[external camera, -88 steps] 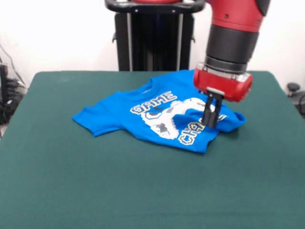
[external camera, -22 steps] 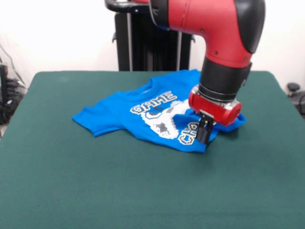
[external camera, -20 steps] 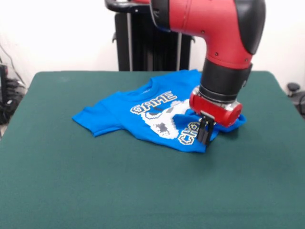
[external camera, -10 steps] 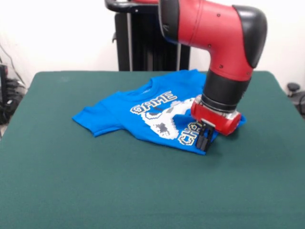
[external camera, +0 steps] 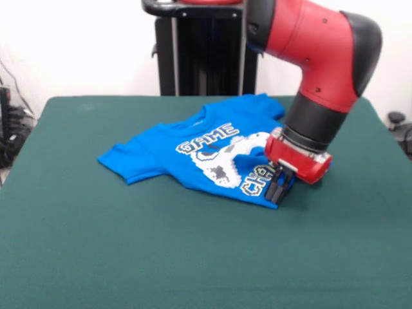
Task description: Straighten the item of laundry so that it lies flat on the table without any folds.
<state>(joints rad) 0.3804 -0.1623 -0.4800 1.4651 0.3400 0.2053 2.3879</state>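
Note:
The blue T-shirt lies crumpled on the green table, across its middle. "GAME" and part of the white controller print show. The right side is folded over, so the lower lettering is cut off. My gripper comes down tilted from the right onto the shirt's near right edge. Its black fingers stand close together with blue cloth showing between them, shut on the folded hem. The red wrist hides part of the shirt's folded lower end.
The robot's black pedestal stands behind the table's far edge. Green table top shows in front of the shirt and to its left. Cables hang at the left edge.
The gripper has come down from over the fold to the shirt's near right edge. In the last second the wrist has swung right and tilted, with the fingertips staying at the hem.

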